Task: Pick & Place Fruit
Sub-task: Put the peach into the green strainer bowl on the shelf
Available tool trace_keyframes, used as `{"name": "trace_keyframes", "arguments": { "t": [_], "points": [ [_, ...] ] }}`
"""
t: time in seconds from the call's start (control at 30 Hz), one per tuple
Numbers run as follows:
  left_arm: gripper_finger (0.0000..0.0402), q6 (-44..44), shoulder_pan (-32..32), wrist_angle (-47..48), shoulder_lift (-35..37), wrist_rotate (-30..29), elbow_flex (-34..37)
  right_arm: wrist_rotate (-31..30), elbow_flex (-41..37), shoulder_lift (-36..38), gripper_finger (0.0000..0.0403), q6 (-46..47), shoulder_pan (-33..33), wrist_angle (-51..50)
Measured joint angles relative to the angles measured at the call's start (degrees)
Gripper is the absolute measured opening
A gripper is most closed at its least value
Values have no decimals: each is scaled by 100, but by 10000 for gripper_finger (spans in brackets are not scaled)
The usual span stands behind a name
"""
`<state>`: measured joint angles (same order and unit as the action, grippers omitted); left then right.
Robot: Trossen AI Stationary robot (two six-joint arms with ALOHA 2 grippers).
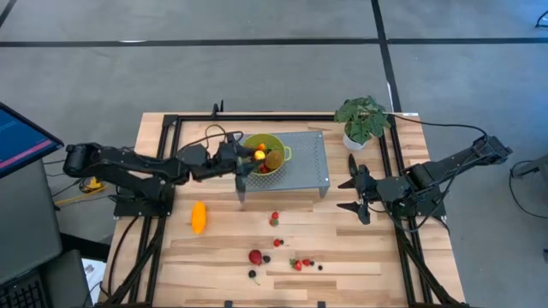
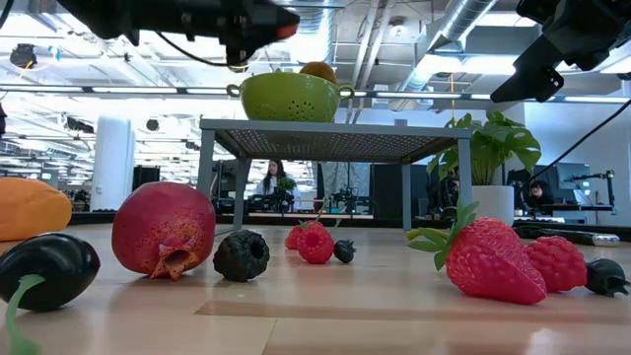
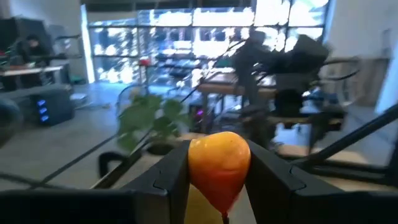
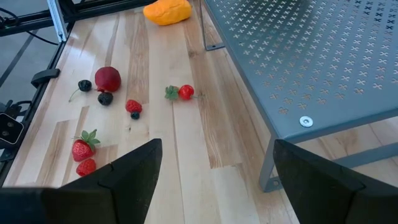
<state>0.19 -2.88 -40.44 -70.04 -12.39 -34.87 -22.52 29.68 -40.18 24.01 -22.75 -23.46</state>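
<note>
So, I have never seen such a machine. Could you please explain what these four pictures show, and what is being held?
It is a robot with two dark arms at a wooden table, each ending in a two-finger gripper. One picture looks down from above, one looks level across the tabletop, and two come from cameras on the wrists. The left gripper is over a green colander that stands on a grey metal rack, and it is closed on a small orange-yellow fruit. The right gripper waits open beside the rack, holding nothing. On the table lie strawberries, dark berries, a red round fruit and a long orange fruit. A potted plant stands at the back.
</note>
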Motion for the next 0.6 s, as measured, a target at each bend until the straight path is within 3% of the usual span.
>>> {"name": "trace_keyframes", "arguments": {
  "t": [0.33,0.6],
  "points": [
    [127,-2,-588,569,2,6,2,2,-1,1,301,0,-1,0],
    [127,-2,-620,793,2,19,2,2,-1,0,301,-1,-1,0]
  ]
}}
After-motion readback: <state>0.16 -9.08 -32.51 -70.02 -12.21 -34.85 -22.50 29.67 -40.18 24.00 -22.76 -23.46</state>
